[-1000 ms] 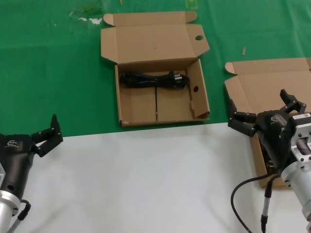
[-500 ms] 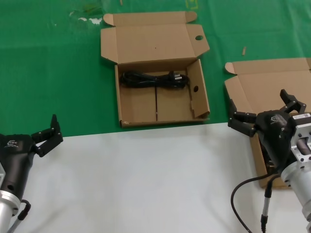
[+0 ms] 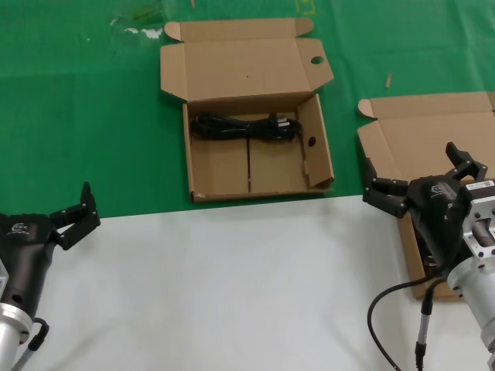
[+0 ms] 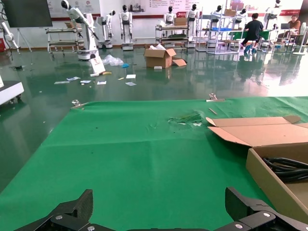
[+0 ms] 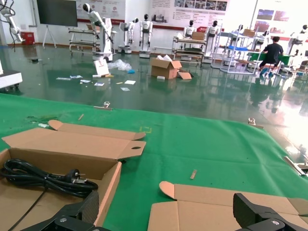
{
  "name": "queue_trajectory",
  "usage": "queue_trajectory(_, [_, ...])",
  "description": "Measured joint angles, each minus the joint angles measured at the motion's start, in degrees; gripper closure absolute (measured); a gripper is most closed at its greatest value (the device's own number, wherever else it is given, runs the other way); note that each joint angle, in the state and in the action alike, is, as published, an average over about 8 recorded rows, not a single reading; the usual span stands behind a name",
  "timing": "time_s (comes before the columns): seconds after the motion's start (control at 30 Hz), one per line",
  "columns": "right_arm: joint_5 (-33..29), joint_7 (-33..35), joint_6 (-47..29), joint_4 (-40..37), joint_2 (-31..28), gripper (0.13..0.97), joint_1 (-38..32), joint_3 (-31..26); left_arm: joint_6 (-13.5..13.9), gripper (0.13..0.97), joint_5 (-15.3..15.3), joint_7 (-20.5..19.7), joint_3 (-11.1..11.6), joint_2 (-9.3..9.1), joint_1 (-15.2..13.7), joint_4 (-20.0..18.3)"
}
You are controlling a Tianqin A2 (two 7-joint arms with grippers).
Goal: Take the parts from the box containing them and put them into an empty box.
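Green cloth [image 3: 85, 116] meets white tabletop [image 3: 216, 286]; debris [image 3: 388, 80] lies scattered.

No word or number can be read anywhere; the black left gripper housing [image 3: 23, 229] and the black right gripper housing [image 3: 438, 188] each carry a small white logo mark, too small to make out; wall posters [image 5: 165, 4] far beyond the right gripper bear illegible print.

Robotics lab hall: humanoid robots [image 4: 126, 21] lined along shelving racks [image 4: 175, 34].
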State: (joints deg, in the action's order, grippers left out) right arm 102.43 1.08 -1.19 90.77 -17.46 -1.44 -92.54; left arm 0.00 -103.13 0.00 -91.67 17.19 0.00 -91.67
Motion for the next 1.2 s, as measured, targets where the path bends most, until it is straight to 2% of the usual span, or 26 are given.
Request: queue_trajectory(1.2, [0.0, 0.0, 0.0, 0.0, 0.0, 0.129, 0.0, 0.0, 0.0, 0.132, 0.0, 0.0, 0.0, 0.00, 0.0, 0.0])
